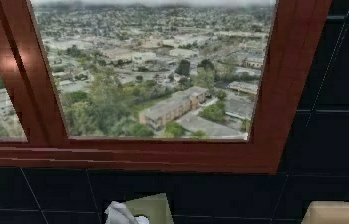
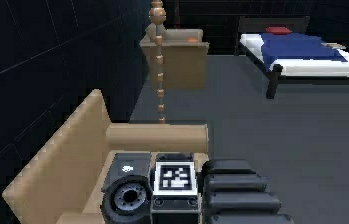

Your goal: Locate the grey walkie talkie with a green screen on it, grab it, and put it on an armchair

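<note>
A tan armchair (image 2: 67, 165) with a long padded arm lies low in the arm side view's left. The dark arm (image 2: 232, 195) rises from the bottom edge, with one white marked square (image 2: 178, 180) at its end. Left of that square sits the gripper's (image 2: 128, 192) dark body, against the armchair's seat (image 2: 157, 137). Its far end is hard to make out, so I cannot tell whether it holds anything. A second tan armchair (image 2: 179, 58) stands farther out by the dark wall.
A wooden turned pole (image 2: 159, 70) stands between the two armchairs. A blue-covered bed (image 2: 302, 52) is at upper right across open grey floor (image 2: 272, 130). Ahead is a red-framed window (image 1: 152, 70) in a dark tiled wall, with tan furniture (image 1: 154, 209) and a white object (image 1: 120, 213) below.
</note>
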Tool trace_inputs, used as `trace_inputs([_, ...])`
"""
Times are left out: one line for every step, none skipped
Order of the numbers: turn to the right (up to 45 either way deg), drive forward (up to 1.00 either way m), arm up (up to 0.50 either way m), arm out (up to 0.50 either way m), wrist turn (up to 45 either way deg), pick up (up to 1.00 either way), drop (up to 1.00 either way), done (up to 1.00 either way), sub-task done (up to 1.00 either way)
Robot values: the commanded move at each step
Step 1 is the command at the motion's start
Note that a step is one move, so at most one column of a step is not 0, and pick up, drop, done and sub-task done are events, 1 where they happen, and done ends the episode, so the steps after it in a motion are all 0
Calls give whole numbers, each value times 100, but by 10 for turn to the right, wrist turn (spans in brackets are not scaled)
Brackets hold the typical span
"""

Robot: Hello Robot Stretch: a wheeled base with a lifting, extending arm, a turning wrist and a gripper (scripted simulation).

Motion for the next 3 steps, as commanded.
trace_inputs([0,0,0,48,0,0,0,0,0])
trace_inputs([0,0,0,0,450,0,0,0,0])
trace_inputs([0,0,0,0,450,0,0,0,0])
